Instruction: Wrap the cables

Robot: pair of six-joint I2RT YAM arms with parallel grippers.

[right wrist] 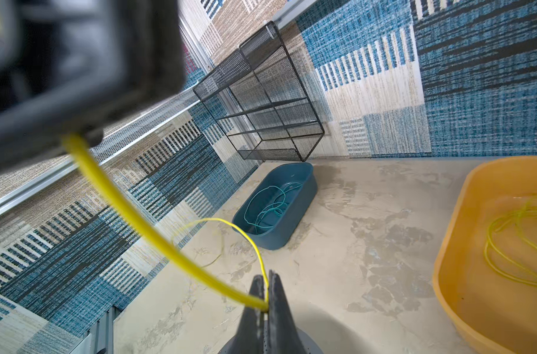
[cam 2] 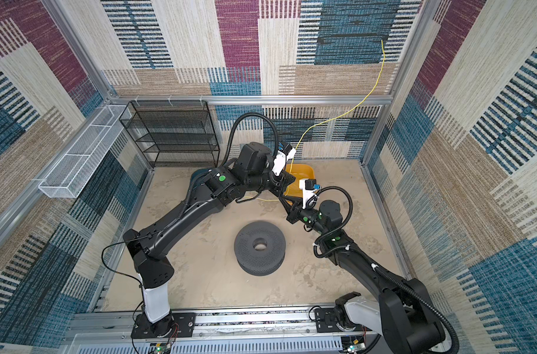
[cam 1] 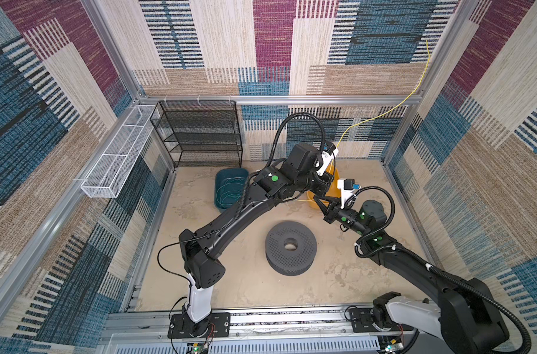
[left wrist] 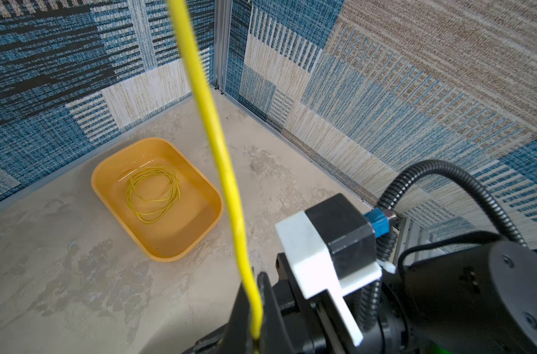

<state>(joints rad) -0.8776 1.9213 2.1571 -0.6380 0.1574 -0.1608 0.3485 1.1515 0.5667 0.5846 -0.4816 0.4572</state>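
1. Thin bright yellow cable (right wrist: 157,236): short span strung between both end effectors, above the surface; long tail climbs from the left one toward the back-right corner.
2. Left end effector (left wrist: 256,282), right end effector (right wrist: 265,279): each pinched tight on the cable.
3. Black perforated spool (cam 1: 276,242): lies nearby; right arm nearer.
4. Grip points masked by arms in both top views.

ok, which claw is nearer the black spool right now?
Right. The right claw, shut on the yellow cable, hangs just behind the black spool, toward its right. The left claw, also holding it, is farther back, by the yellow tub.
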